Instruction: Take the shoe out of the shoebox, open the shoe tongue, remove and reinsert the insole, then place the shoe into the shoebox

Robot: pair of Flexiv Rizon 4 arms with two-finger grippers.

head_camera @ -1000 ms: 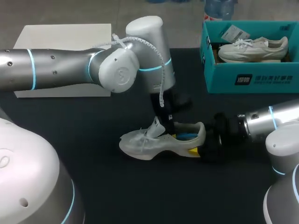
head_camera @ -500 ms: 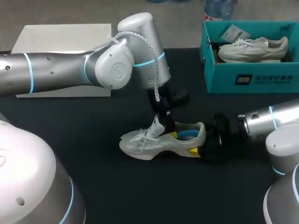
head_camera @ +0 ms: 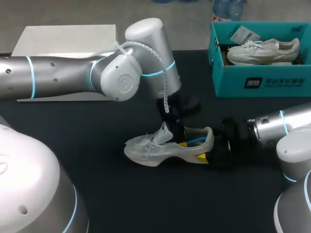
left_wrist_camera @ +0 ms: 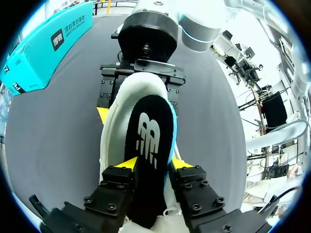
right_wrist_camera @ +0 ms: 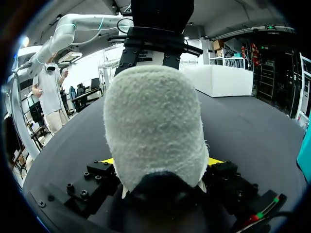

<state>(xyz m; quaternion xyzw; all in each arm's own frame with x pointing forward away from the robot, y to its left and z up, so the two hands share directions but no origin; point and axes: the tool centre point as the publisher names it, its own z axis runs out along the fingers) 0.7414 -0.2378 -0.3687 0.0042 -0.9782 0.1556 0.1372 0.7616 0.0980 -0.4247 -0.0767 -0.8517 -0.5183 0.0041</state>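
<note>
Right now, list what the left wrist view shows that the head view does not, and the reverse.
Only the left wrist view: the black insole face on, pinched between the yellow-tipped fingers of the left gripper inside the shoe.
Only the head view: a second shoe lying in the teal shoebox, and the white box beyond the left arm.
Both: the white shoe on the dark table, the right gripper clamped on its heel, and the shoebox's teal wall.

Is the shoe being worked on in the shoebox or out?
Out. The shoe stands on the black table, well apart from the teal shoebox.
</note>
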